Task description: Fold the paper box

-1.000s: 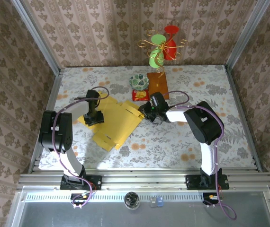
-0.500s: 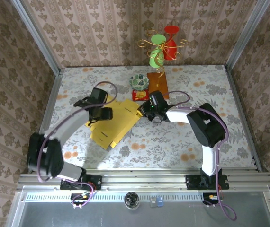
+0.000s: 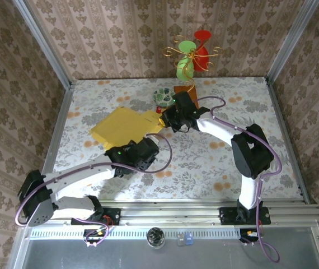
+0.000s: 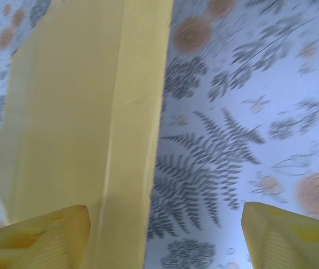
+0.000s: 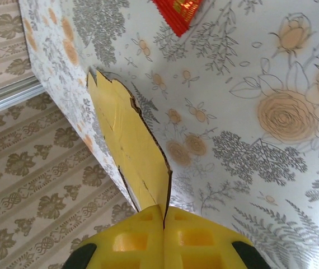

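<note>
Paper box (image 3: 120, 128): you will find the yellow sheet on the floral table (image 3: 215, 162), at about 10 o'clock from the table's middle, with its long side running from 8 o'clock to 2 o'clock.
Right gripper (image 3: 165, 118): it sits at about 12 o'clock from the table's middle, at the box's 3 o'clock end. In your right wrist view the two yellow fingers (image 5: 131, 241) are pressed together with the thin edge of the cardboard pinched between them.
Box from the right wrist: the sheet (image 5: 131, 151) is seen nearly edge-on, running away from the fingers toward 11 o'clock, with a shadow on the table beside it.
Left gripper (image 4: 165, 216): its fingers are spread wide and hold nothing. The box (image 4: 81, 112) lies above the left finger (image 4: 47, 235); you cannot tell whether they touch.
Left arm from above: its gripper (image 3: 146, 151) is just beside the box's near edge, at the box's 5 o'clock.
Red packet (image 5: 182, 14): it lies flat at 12 o'clock in your right wrist view, apart from the box.
Orange-brown board (image 3: 187, 94): it lies just beyond the right gripper.
</note>
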Robot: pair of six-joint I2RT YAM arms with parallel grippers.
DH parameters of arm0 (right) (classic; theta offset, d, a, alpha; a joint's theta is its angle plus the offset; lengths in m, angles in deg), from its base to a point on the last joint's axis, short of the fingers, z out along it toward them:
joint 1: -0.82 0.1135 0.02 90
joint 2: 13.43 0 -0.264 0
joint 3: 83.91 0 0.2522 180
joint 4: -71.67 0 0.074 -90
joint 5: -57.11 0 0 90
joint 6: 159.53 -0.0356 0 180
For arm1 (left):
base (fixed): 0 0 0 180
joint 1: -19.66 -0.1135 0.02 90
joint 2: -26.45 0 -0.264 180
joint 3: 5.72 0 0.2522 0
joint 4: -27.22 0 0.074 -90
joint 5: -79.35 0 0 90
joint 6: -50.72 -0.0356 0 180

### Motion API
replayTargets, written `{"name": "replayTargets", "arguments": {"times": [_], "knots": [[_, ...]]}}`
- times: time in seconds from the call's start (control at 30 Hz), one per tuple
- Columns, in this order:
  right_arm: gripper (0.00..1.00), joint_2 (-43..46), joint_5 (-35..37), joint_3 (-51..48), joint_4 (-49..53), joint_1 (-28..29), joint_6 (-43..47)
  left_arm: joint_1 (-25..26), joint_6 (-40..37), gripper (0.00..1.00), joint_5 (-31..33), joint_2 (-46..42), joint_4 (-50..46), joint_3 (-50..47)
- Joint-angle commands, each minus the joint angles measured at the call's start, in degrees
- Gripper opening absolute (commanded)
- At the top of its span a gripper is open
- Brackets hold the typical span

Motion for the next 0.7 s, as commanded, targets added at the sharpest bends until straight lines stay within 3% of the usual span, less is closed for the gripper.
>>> {"name": "replayTargets", "arguments": {"times": [0.0, 0.2, 0.37, 0.43, 0.47, 0.67], "knots": [[0.0, 2.11, -1.27, 1.88, 6.92, 0.19, -1.92, 0.61, 0.76, 0.73, 12.15, 4.12, -6.21, 2.14], [0.0, 3.14, -2.36, 2.39, 8.97, -0.38, -2.63, 0.88, 0.66, 0.6, 15.41, 8.29, -7.79, 3.81], [0.0, 3.57, -3.95, 2.06, 8.88, -0.84, -2.94, 1.05, -3.12, 0.13, 14.8, 5.79, -5.45, 3.95], [0.0, 3.68, -4.78, 2.56, 8.3, -1.1, -2.69, 1.31, -4.92, 0.0, 14.34, 4.18, -4.09, 3.68], [0.01, 3.85, -5.08, 2.97, 8.43, -1.27, -2.08, 1.32, -5.55, 0.0, 14.13, 3.42, -3.73, 3.51], [0.44, 10.17, 0.56, 7.42, 16.36, -3.11, 7.11, 1.14, -7.97, 0.0, 10.5, -1.63, -2.31, 4.41]]}}
